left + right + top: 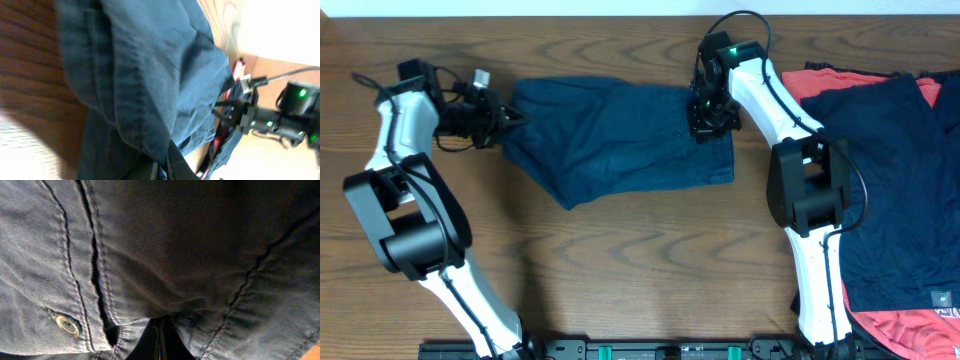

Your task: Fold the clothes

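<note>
One of the clothes, a dark navy garment [620, 135], lies spread in the middle of the table. My left gripper [512, 118] is at its left edge, shut on a pinch of the fabric. In the left wrist view the cloth [150, 75] hangs bunched from the shut jaws of that gripper [167, 167]. My right gripper [710, 122] presses on the garment's right edge. In the right wrist view its fingers [162, 340] are closed together with navy fabric [175, 245] gathered at their tips, beside a metal button [67, 325].
More clothes are piled at the right: a large navy piece [890, 190] on top of coral-red ones [835, 80]. Bare wooden table [620, 260] lies in front of the garment. The right arm [280, 120] shows in the left wrist view.
</note>
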Robot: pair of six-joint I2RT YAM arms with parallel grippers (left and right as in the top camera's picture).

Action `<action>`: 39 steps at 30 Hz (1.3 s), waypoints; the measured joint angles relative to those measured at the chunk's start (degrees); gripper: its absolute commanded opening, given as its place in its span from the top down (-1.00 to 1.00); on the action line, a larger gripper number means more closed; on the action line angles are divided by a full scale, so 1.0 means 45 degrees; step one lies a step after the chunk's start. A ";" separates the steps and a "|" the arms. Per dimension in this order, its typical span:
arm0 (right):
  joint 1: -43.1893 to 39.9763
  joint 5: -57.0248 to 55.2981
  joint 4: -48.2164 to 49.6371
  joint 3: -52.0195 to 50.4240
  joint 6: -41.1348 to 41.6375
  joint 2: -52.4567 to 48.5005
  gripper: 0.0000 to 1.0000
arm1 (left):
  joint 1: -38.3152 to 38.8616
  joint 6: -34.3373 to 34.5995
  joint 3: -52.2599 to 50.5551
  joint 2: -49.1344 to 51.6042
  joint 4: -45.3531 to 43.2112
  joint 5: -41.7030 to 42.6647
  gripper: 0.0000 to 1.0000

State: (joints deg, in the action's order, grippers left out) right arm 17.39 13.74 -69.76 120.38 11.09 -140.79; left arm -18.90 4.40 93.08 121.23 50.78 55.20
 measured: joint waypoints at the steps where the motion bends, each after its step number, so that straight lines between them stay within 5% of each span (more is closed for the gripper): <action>1: 0.0000 0.0005 -0.0005 0.0000 0.0000 0.0000 0.98 | 0.0238 -0.0024 0.0000 -0.0160 0.0058 -0.0117 0.88; 17: 0.0000 0.0107 -0.0141 0.0000 0.0000 0.0000 0.98 | 0.5824 0.0962 0.0000 -0.3570 0.0029 -0.2589 0.88; 27: 0.0131 0.0151 -0.0505 0.0000 -0.0010 -0.0005 0.99 | 0.8874 0.2234 -0.0005 -0.3575 -0.1817 -0.5445 0.88; 39: 0.0204 0.0189 -0.0520 0.0000 -0.0015 0.0000 0.97 | 1.0049 0.3089 -0.0005 -0.1724 -0.3123 -0.6897 0.88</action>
State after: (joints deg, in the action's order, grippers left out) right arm 18.31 14.59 -72.10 120.38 11.03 -140.79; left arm 26.33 18.31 93.06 113.47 36.73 24.16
